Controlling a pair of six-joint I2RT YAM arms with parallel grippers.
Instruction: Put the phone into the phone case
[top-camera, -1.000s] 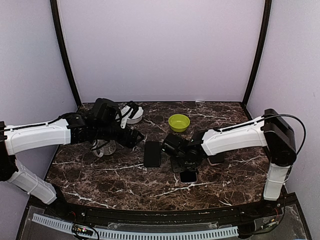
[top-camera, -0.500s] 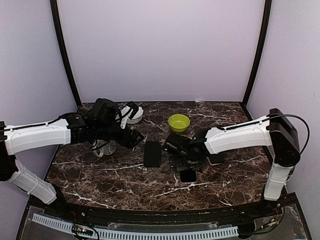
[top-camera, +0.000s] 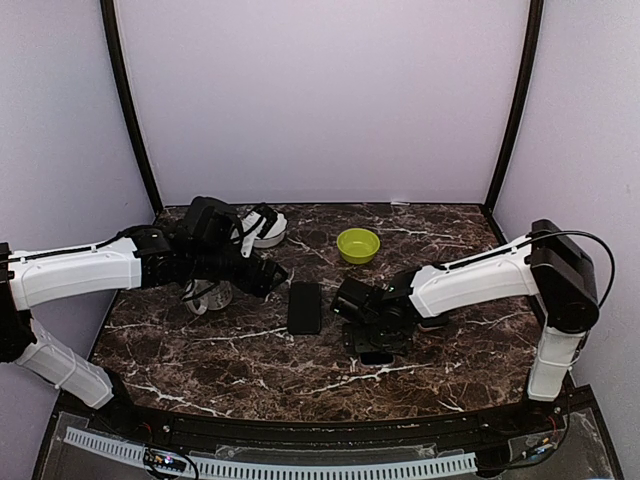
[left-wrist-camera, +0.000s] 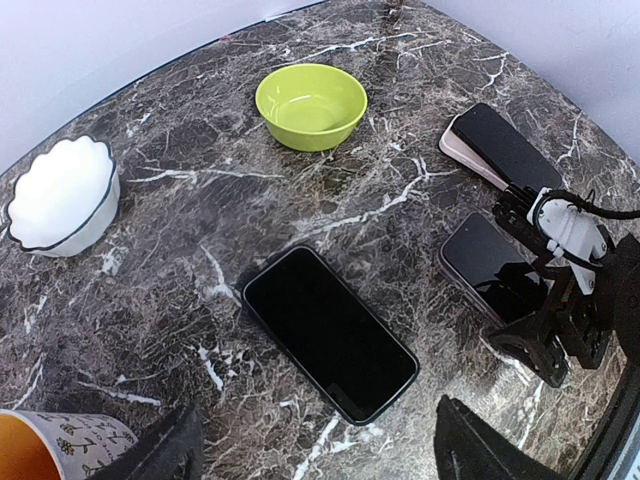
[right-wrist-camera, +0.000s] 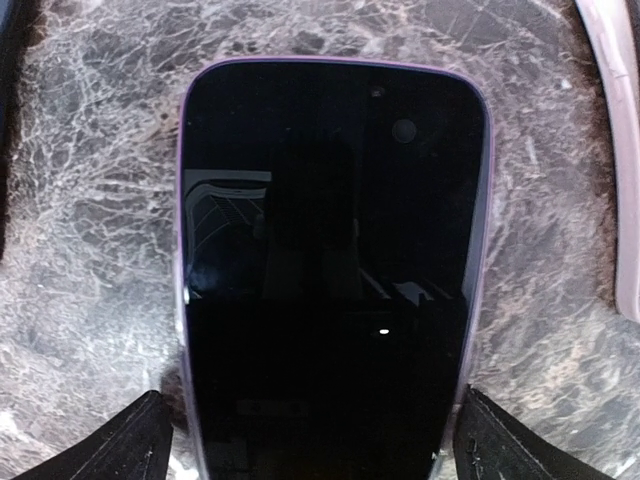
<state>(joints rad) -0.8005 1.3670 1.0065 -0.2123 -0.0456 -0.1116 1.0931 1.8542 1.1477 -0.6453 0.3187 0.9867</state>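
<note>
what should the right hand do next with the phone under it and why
Probably lower and close the right hand on the purple-rimmed phone's long sides: its fingers stand open either side of it, and the phone lies flat on the table, unheld.

Two phones (left-wrist-camera: 330, 345) (left-wrist-camera: 490, 265) (left-wrist-camera: 505, 148) — one phone case — two bowls (left-wrist-camera: 310, 105) (left-wrist-camera: 60, 195) — one cup (left-wrist-camera: 60, 445)

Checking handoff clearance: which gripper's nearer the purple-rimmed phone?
Right. The right gripper is open, straddling the purple-rimmed phone; the left gripper is across the black phone case from it.
</note>
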